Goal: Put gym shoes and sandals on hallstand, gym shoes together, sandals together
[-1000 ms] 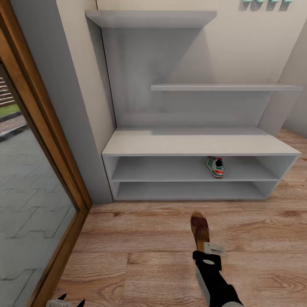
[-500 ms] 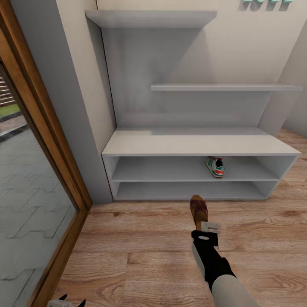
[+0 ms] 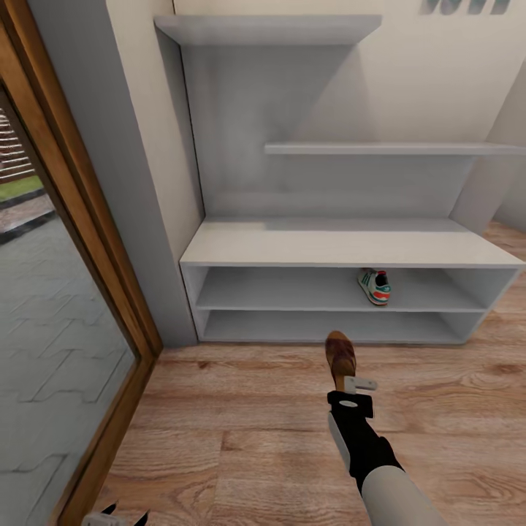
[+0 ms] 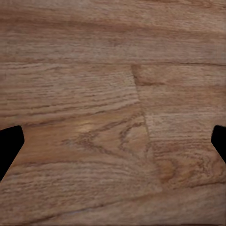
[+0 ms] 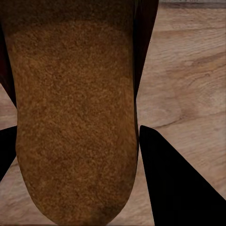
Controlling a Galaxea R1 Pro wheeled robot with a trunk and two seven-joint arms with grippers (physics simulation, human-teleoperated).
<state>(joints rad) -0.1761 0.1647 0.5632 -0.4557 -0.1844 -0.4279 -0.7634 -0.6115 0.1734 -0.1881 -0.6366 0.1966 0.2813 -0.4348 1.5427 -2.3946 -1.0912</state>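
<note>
While one white lace-up gym shoe with green stripes and a red heel (image 3: 374, 286) already sits in the upper open compartment of the low, wide light-grey shoe rack (image 3: 343, 248), towards its right half, most of the task looks undone. The right gripper (image 3: 349, 382) is closed on the heel end of a brown leather-look sandal with a tan insole (image 3: 340, 356), held out over the light brown wood-plank corridor floor (image 3: 241, 409) just in front of the rack's lower compartment, toe towards the rack. That sandal is off the floor but not yet on the rack. The other gym shoe and other sandal lie outside what these views cover. The left gripper's black fingers (image 4: 9, 146) are spread wide over bare planks, holding nothing.
</note>
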